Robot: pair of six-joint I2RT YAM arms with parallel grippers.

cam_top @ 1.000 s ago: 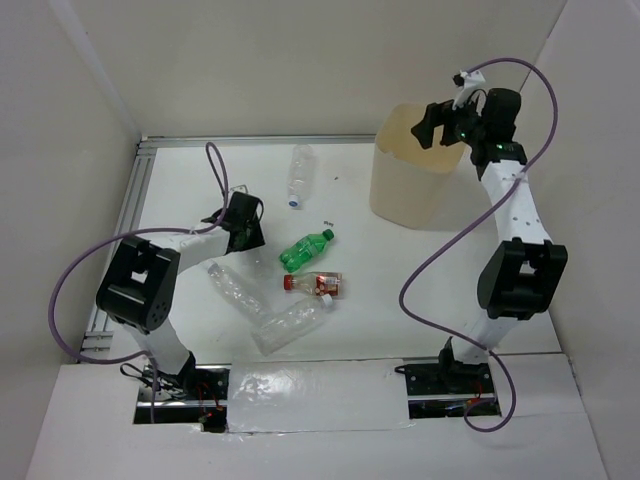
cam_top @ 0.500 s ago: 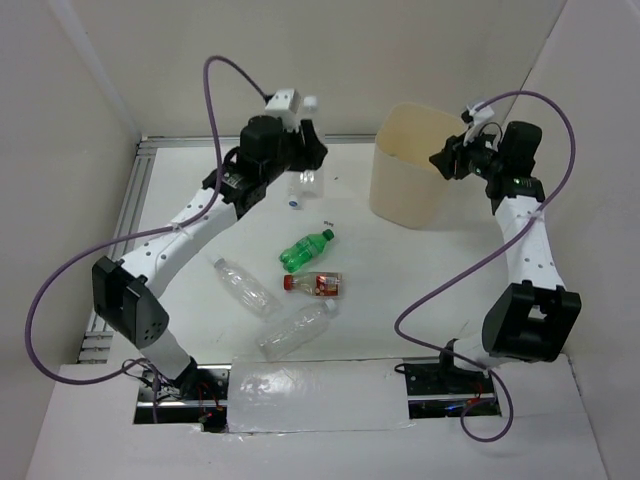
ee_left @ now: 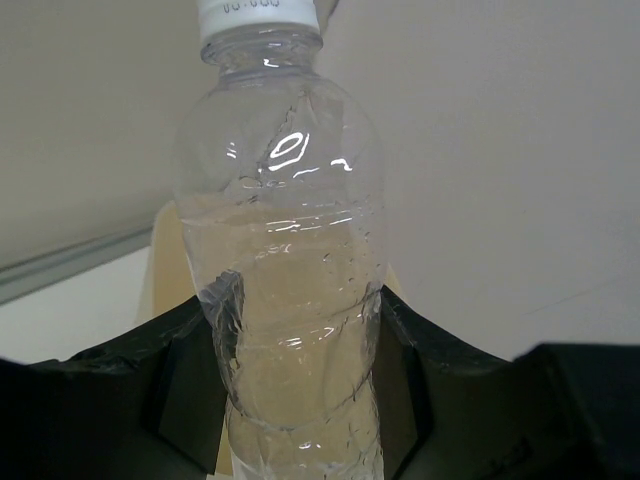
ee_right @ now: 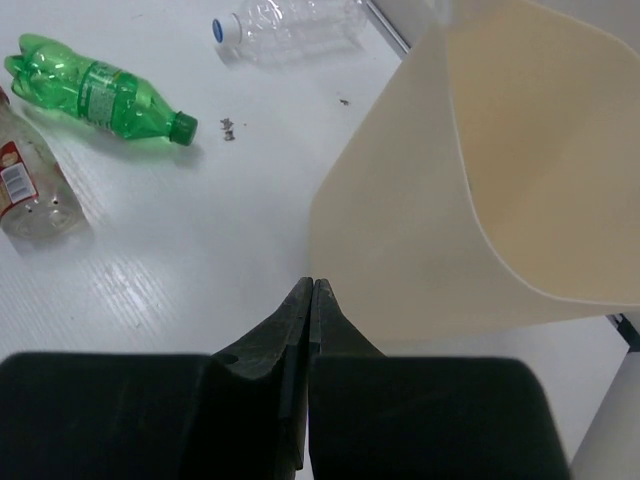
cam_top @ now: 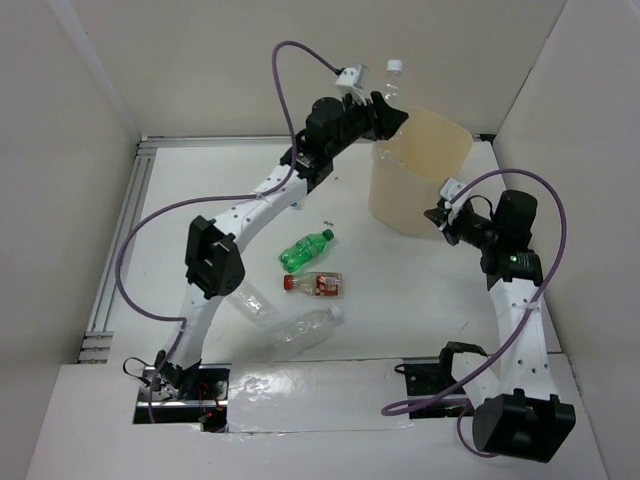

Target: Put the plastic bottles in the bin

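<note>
Top external: left gripper clamps one clear white-capped plastic bottle at the tall cream plastic bin rim; right gripper pinched together; five other bottles lie outside.

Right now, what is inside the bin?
Only the bare cream inner wall of the bin shows, with no bottle visible there. Its bottom cannot be seen. The left pincer holds a clear bottle near the rim.

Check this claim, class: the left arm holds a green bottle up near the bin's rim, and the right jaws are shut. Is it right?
No. The held bottle is clear with a white cap, not green, as the left wrist view shows. The rest stands.
</note>
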